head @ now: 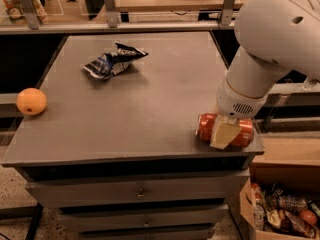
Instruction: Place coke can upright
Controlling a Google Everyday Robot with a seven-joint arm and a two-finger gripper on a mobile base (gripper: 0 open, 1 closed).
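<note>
View: camera view, looking down at the front of a grey work surface.
Work surface: grey tabletop (150, 109) on a cabinet, with drawers (140, 194) below its front edge.
Coke can: red coke can (205, 128) lying on its side, long axis running roughly 9 to 3 o'clock. It rests on the tabletop at the 4 o'clock corner, close to the front edge and the right edge. One end faces 9 o'clock. Lettering is not legible.
Gripper: gripper (223, 136) is down at the coke can, at the 4 o'clock corner of the tabletop. A cream-coloured part of it covers the middle of the can's front side, leaving red visible on both sides.
Gripper state: closing around the can.
Arm: white robot arm (270, 44) enters from 2 o'clock and descends to the wrist directly above the can.
Orange: round orange fruit (31, 101) at the 9 o'clock edge of the tabletop, well apart from the can.
Snack bag: crumpled blue-and-white foil snack bag (114, 61) at 11 o'clock on the tabletop, well apart from both the can and the orange.
Box: open cardboard box (260, 176) on the floor at 5 o'clock of the cabinet, holding assorted packaged items.
</note>
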